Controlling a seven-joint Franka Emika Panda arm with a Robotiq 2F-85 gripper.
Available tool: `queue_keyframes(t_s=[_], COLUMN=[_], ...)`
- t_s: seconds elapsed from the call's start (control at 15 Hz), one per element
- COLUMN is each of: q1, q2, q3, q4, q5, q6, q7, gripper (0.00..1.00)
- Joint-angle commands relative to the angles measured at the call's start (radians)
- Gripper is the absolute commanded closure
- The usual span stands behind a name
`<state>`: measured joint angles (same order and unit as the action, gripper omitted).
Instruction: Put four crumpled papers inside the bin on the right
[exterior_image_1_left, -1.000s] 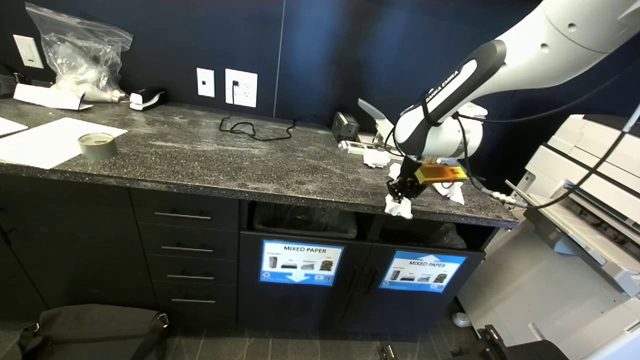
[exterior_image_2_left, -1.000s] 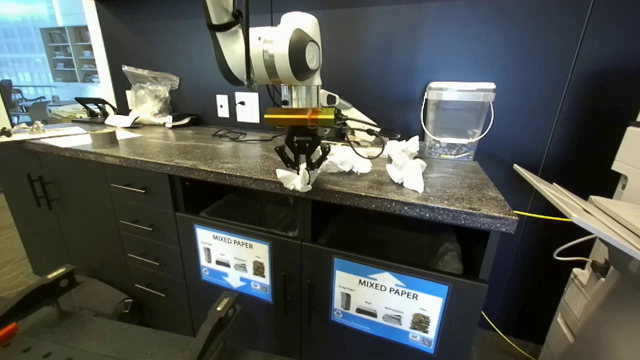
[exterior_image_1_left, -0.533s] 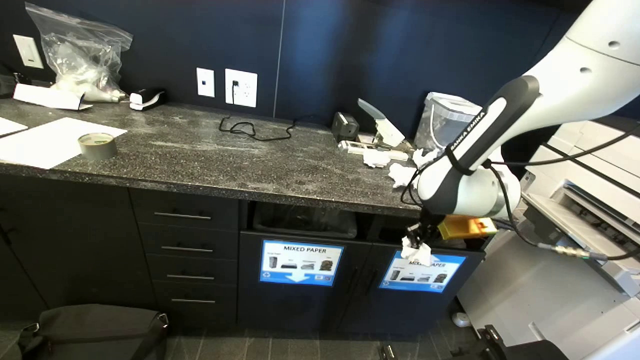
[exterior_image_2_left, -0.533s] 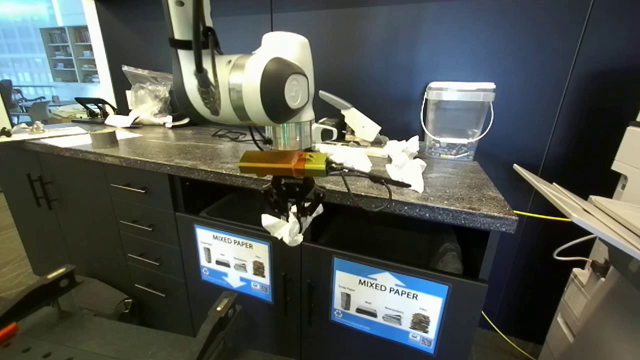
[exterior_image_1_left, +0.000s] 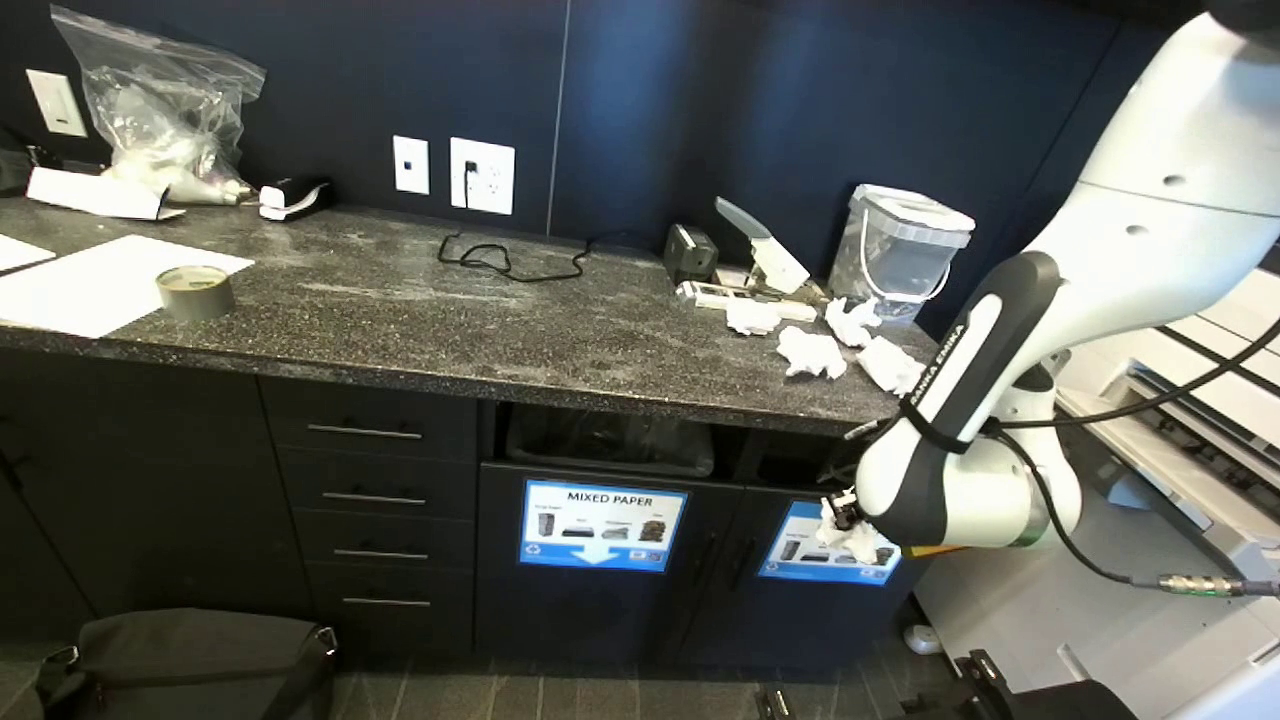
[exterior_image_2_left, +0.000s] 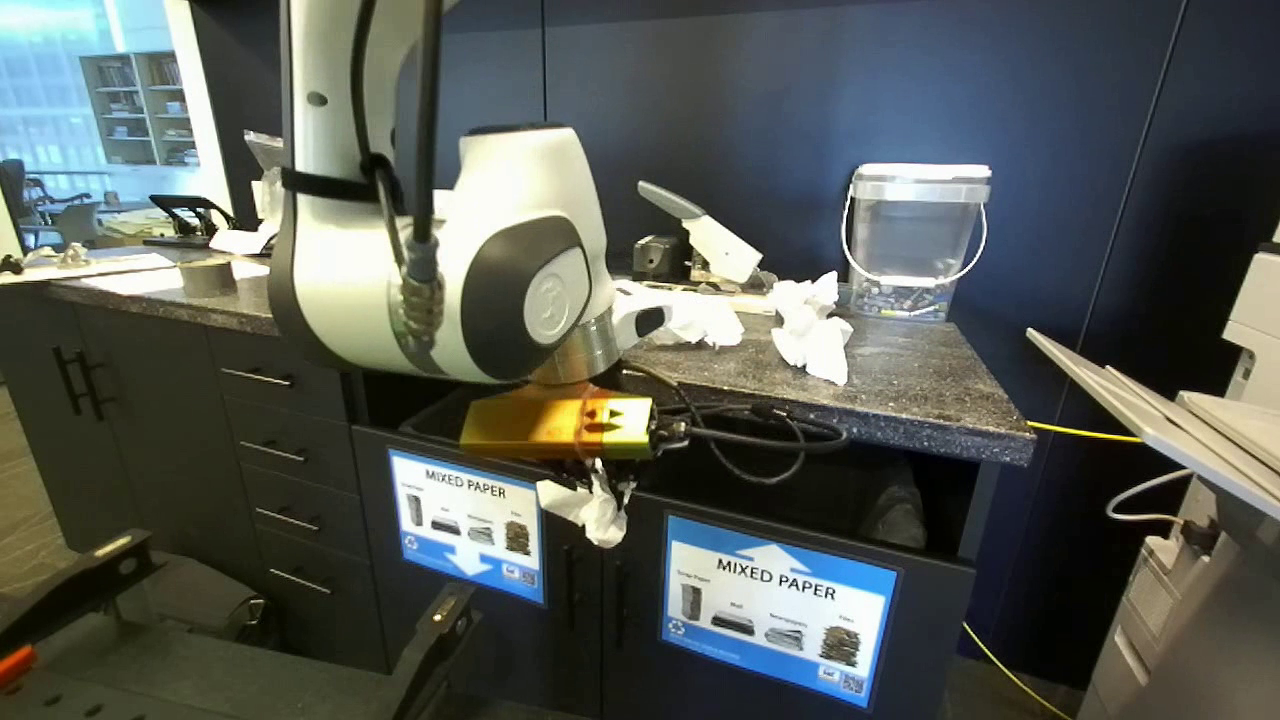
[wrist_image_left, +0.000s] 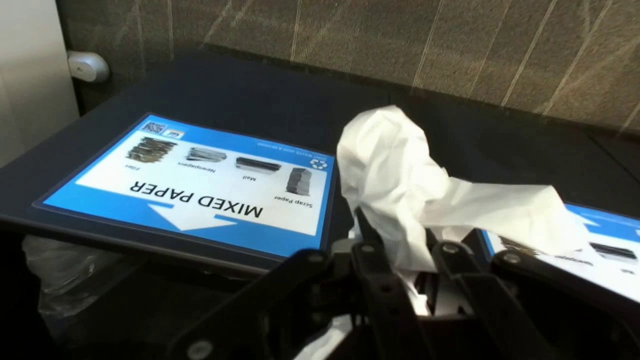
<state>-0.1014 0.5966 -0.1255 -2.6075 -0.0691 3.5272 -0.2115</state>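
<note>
My gripper is shut on a white crumpled paper, which sticks out past the fingertips. In both exterior views the held paper hangs in front of the cabinet doors, below the counter edge. The fingers are mostly hidden behind the wrist and the paper there. Several other crumpled papers lie on the right part of the counter. The right bin sits in the dark opening under the counter; its clear liner shows at the right side, and also in the wrist view. Its inside is dark.
The counter overhangs the bin openings. The right door with its sign forms the lower lip. The left bin is beside it. A clear bucket and a stapler stand behind the papers. A printer stands at right.
My gripper has carried the paper off the counter's front edge, outward and down to in front of the doors. The wrist has tilted. The other papers on the counter have not moved.
</note>
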Motion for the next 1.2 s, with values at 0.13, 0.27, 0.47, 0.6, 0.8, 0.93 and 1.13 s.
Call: queue_keyframes(t_s=[0.13,0.27,0.47,0.6,0.8,0.93,1.13], q1=[0.019,0.009,-0.012,-0.018,-0.028,-0.032,-0.054], q2=[0.211,0.281,0.372,0.419,0.476,0.508,0.552], q3=[-0.019,-0.009,0.004,-0.001,-0.004,-0.006,0.001], q4=[0.099,0.154,0.254,0.312,0.387,0.432,0.504], q5=[0.038,0.04,0.036,0.045,0.065,0.073,0.072], q6=[0.274,0.327,0.361,0.394,0.447,0.477,0.508], q7=[0.032,0.051,0.091,0.11,0.136,0.143,0.163], gripper=[0.84,0.84,0.84,0.84,0.84,0.84,0.84])
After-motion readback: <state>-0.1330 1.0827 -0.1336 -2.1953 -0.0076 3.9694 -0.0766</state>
